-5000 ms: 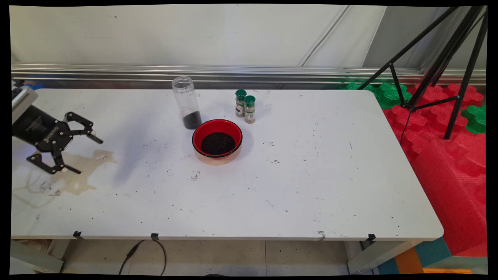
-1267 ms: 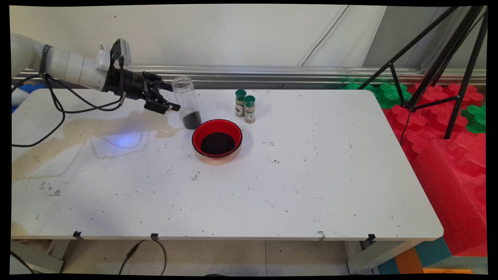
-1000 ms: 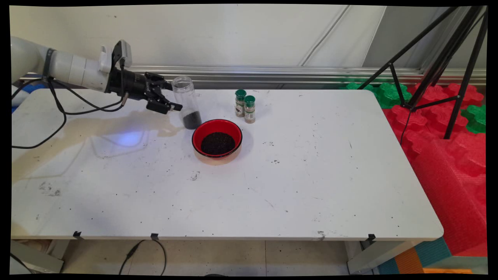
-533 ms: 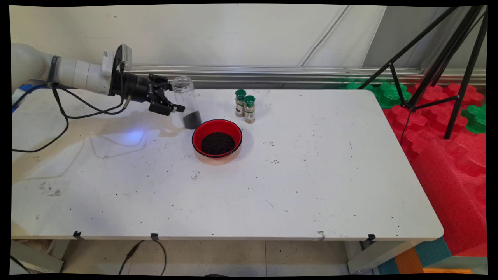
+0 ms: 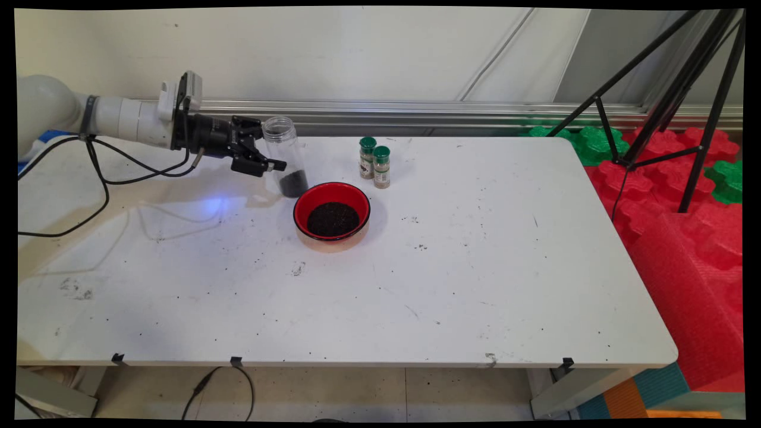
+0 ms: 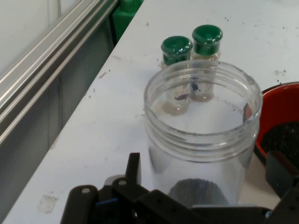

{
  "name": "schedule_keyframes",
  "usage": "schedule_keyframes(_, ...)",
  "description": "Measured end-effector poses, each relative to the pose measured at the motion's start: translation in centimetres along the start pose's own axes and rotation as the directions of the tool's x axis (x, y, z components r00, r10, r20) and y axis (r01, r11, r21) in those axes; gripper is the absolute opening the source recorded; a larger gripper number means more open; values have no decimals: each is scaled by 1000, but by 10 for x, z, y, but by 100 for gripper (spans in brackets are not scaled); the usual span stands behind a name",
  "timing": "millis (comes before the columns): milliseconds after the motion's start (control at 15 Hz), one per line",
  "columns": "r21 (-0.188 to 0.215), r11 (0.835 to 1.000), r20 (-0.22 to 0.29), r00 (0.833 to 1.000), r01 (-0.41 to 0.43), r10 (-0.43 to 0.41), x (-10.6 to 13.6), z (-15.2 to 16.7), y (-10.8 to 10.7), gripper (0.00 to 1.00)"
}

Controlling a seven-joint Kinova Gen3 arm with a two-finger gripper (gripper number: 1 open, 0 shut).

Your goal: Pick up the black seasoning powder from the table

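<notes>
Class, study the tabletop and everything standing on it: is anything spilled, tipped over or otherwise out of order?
Small dark specks lie scattered over the white table, thickest around the red bowl of dark grains, like spilled grains. Nothing is tipped: the clear jar at the gripper and the two green-capped bottles stand upright.

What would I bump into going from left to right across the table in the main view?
gripper → clear jar → red bowl → two green-capped spice bottles, standing side by side.
</notes>
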Motion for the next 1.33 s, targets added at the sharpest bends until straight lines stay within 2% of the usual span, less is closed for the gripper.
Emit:
schedule_keyframes(800, -32, 999, -83, 996, 29, -32, -17, 11, -9, 100)
schedule_keyframes(1333, -46, 998, -116, 992, 49, -54, -22, 16, -14, 100)
